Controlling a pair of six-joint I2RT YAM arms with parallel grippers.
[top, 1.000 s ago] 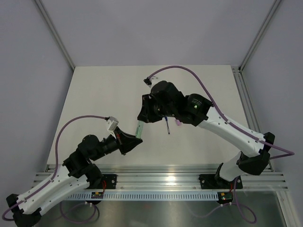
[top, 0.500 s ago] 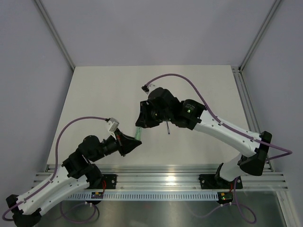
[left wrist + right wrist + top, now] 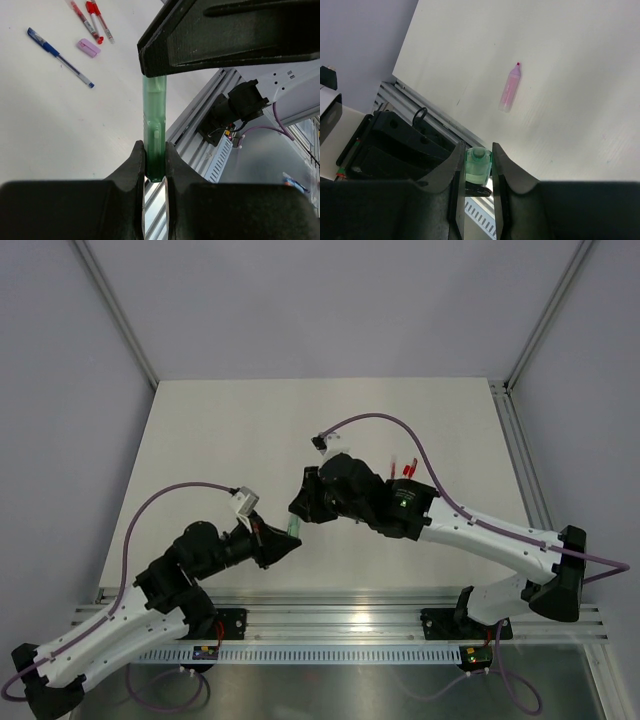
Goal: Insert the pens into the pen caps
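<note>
Marker and its cap, green, left pincer (image 3: 154,148) clamping one end, right pincer (image 3: 478,150) seemingly gripping other.

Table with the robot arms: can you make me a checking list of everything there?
Surface: white table, pale and flat.
Job's things: green tube held up in the air; blue pen, red pens and pink cap lying loose.
Clutter: nothing seen.
Claws: left claw and right claw each clamped on an end of the green tube.
Cables: purple cables looping off both wrists.
Surroundings: grey walls, metal rail.
</note>
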